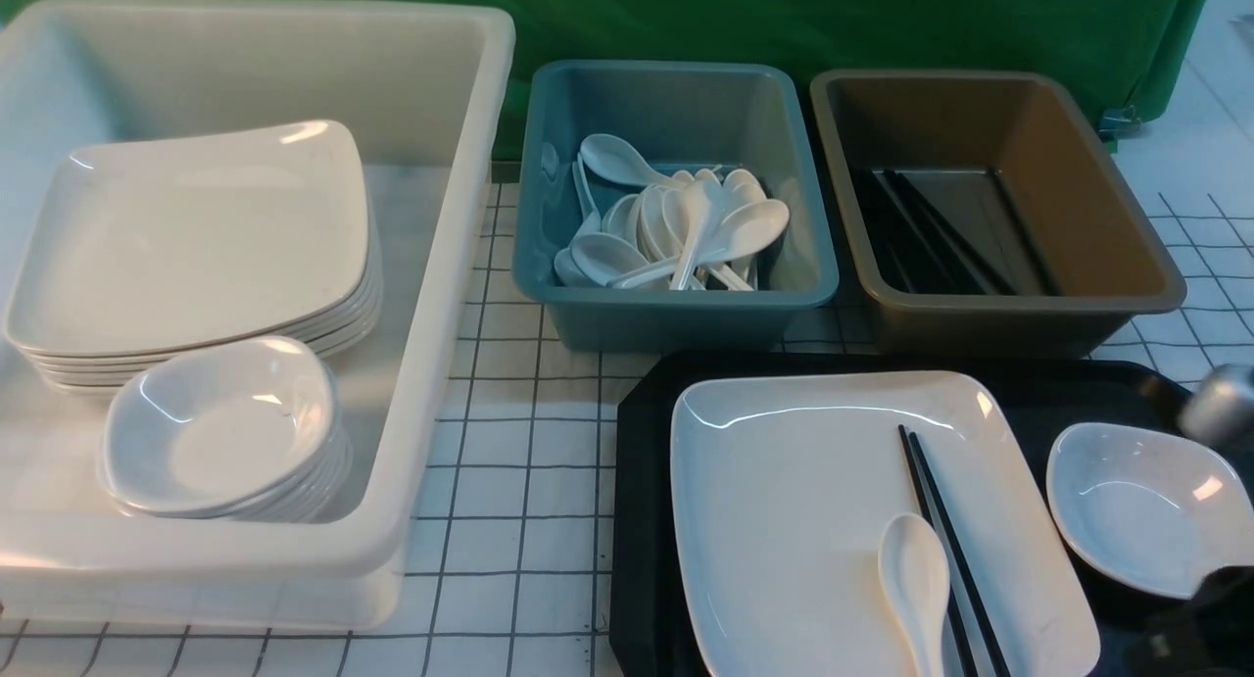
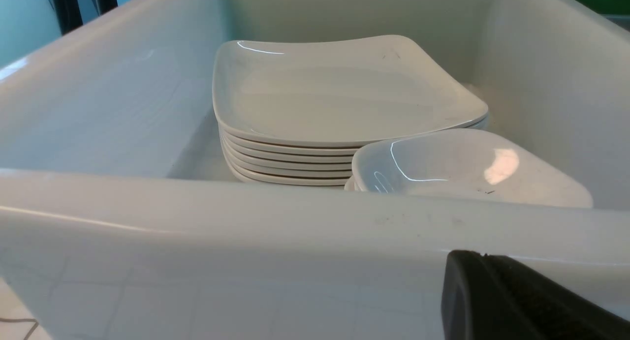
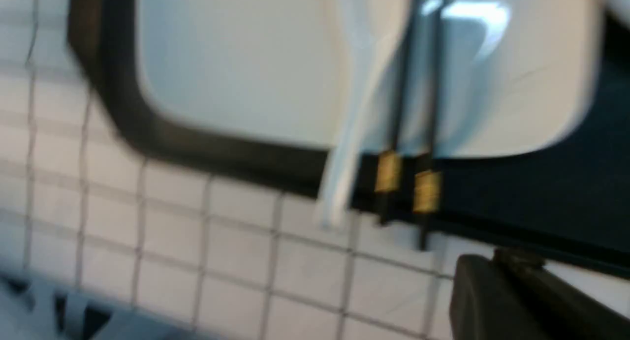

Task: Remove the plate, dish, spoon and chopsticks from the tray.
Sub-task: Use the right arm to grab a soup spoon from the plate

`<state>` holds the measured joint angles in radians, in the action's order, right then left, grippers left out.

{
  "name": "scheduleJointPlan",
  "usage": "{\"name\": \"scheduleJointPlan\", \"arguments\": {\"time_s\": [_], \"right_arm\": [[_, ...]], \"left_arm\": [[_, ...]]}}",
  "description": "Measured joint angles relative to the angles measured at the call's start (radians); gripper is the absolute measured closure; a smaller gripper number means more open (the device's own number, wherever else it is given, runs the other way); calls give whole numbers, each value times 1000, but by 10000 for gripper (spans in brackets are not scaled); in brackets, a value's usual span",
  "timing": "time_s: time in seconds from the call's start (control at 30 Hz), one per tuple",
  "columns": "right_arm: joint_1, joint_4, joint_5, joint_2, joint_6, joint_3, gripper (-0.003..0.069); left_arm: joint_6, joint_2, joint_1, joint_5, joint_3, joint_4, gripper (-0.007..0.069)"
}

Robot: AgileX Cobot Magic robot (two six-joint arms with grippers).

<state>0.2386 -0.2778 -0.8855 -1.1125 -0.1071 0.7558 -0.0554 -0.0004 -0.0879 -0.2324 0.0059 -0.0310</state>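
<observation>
The black tray (image 1: 642, 520) lies at the front right. On it rests the large white plate (image 1: 794, 520), and the spoon (image 1: 916, 579) and the black chopsticks (image 1: 945, 540) lie on the plate. The small dish (image 1: 1136, 506) sits on the tray to the plate's right. In the blurred right wrist view, the spoon's handle (image 3: 344, 158) and the gold-banded chopsticks (image 3: 408, 133) stick out past the tray's (image 3: 517, 202) edge. My right gripper (image 3: 497, 261) hangs just off that edge, fingers together, holding nothing. My left gripper (image 2: 480, 255) is shut and empty outside the white tub's wall.
A deep white tub (image 1: 451, 265) at the left holds a stack of plates (image 1: 196, 236) and a stack of dishes (image 1: 220, 427). Behind the tray stand a teal tub (image 1: 676, 310) of spoons and a brown tub (image 1: 1009, 310) with chopsticks. A checked cloth (image 1: 529, 481) covers the table.
</observation>
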Motion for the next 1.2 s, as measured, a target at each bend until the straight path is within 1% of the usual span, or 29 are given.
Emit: {"name": "scheduleJointPlan", "arguments": {"time_s": [0.07,0.13,0.23,0.33,0.43,0.53,0.63,0.73,1.2], "right_arm": [[41,-28,1,-49,-23,6,526],[126,-39,7,-126,-22,23,470],[215,11,33,-190,56,47,412],[287,75,89,-244,189,66,342],[328,103,145,-295,258,72,260],[336,114,202,-346,285,74,195],[336,121,243,-391,304,74,175],[336,121,271,-431,309,74,170],[336,125,344,-530,313,80,169]], "left_arm": [[0,0,0,0,0,0,603],[0,0,0,0,0,0,603],[0,0,0,0,0,0,603],[0,0,0,0,0,0,603],[0,0,0,0,0,0,603],[0,0,0,0,0,0,603],[0,0,0,0,0,0,603],[0,0,0,0,0,0,603],[0,0,0,0,0,0,603]]}}
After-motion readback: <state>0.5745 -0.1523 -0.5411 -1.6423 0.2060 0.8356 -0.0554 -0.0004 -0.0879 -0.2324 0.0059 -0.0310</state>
